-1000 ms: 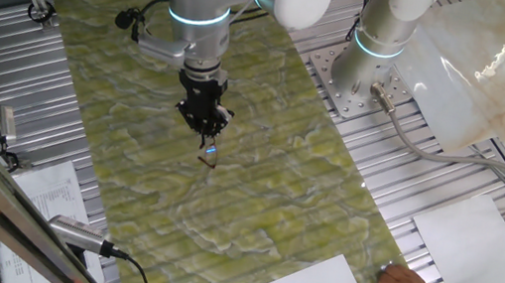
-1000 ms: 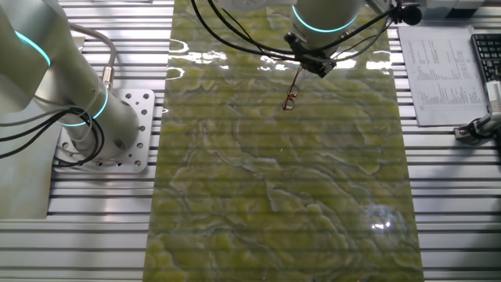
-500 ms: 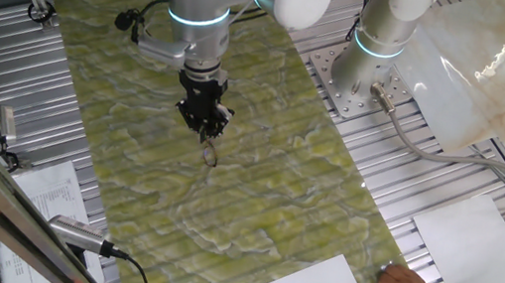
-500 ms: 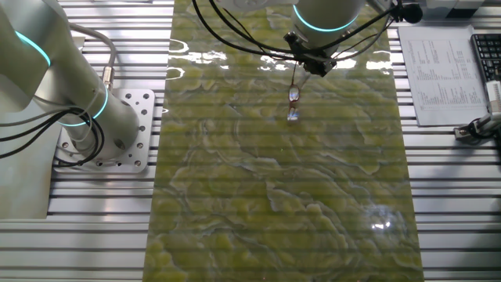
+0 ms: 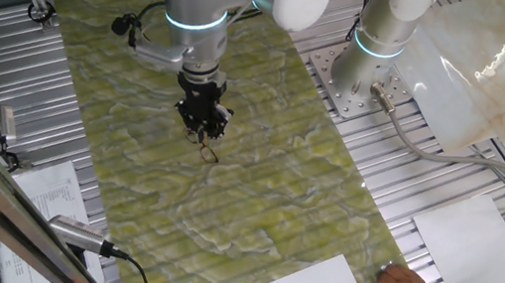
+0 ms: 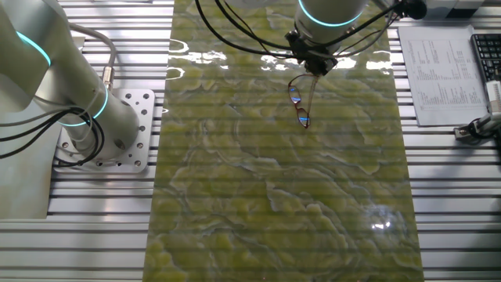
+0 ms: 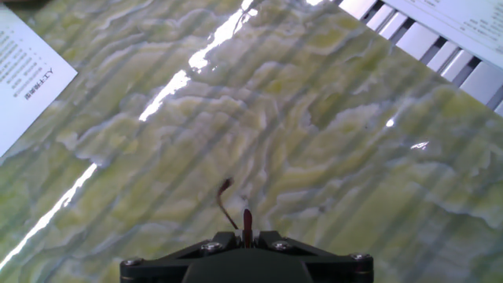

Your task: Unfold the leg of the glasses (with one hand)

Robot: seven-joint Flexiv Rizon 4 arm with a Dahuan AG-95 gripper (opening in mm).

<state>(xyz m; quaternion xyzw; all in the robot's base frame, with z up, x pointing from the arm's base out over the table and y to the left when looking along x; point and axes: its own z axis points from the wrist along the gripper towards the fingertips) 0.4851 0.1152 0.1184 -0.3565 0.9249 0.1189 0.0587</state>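
Compared with a second ago, I see the glasses (image 6: 300, 100) hanging differently below the hand (image 6: 315, 66): then they dangled as a narrow folded bundle, and now both lenses show side by side, swung out over the green marbled mat (image 6: 274, 196). The hand has its fingers pinched tight on one thin temple, so the glasses hang from it just above the mat. In one fixed view the frame (image 5: 206, 145) is only a faint loop under the hand (image 5: 202, 126), and I cannot tell whether it touches the mat. The hand view cuts off nearly everything; I make out only a reddish-brown wire tip (image 7: 246, 224), probably the temple. Beyond the mat lies ribbed metal tabletop (image 6: 462, 204).
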